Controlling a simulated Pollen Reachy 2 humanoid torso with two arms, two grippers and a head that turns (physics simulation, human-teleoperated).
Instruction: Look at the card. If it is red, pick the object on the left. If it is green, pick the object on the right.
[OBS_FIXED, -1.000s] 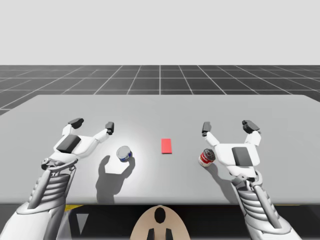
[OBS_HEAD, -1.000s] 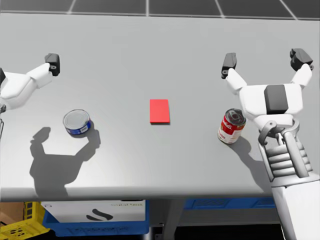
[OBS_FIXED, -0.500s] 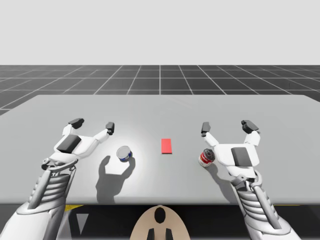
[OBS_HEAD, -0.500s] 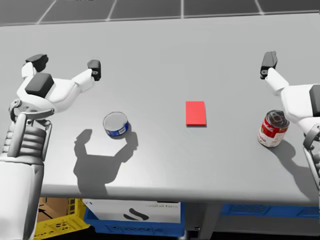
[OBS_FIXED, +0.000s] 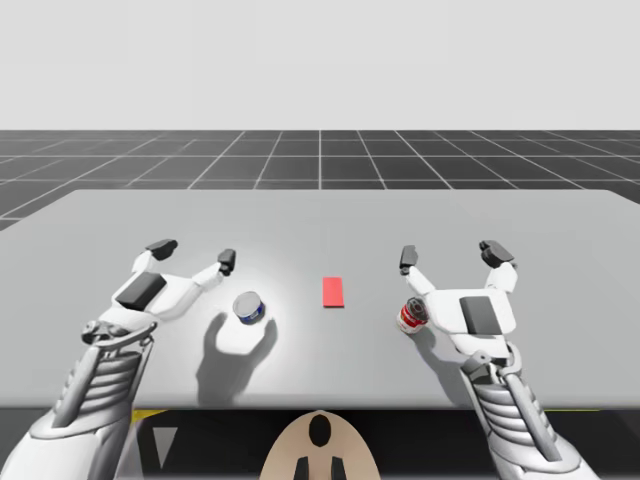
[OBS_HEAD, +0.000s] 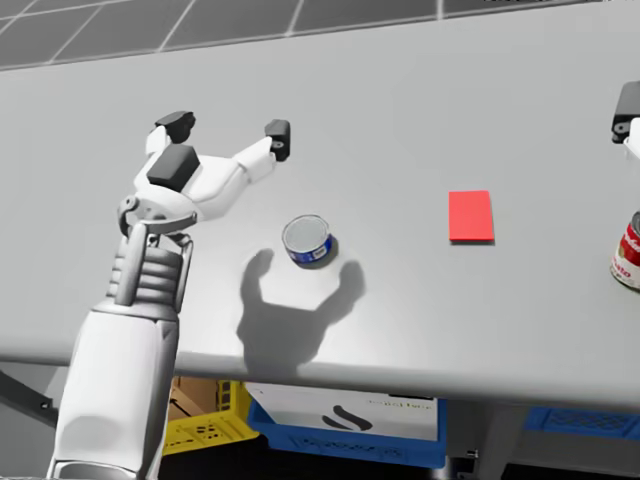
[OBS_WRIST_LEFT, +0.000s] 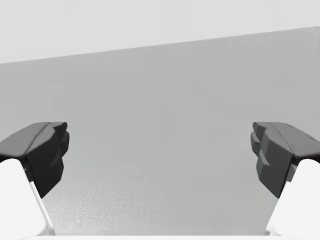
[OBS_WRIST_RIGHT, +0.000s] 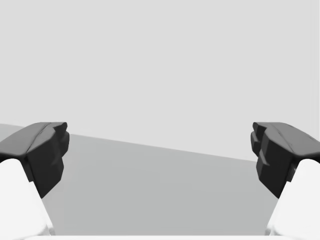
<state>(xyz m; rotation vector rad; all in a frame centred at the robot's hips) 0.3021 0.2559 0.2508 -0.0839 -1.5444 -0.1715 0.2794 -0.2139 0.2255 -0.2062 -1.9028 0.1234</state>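
While its fingers stand wide apart and empty, my left gripper (OBS_FIXED: 193, 252) hangs left of centre in the high view, just up-left of the blue can (OBS_FIXED: 249, 307) that the red card (OBS_FIXED: 333, 292) at mid-frame singles out, likely poised to reach for it

Our arms (OBS_HEAD: 110, 380) white-shelled, ribbed grey coils at our wrists (OBS_HEAD: 150, 270), dark grey panel on our left gripper (OBS_FIXED: 193, 252) and right gripper (OBS_FIXED: 451, 254), white fingers (OBS_FIXED: 208, 272), dark grey tips.

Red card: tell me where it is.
The red card lies flat on the table in the high view, between the blue can at its left and the red can at its right, touching neither.
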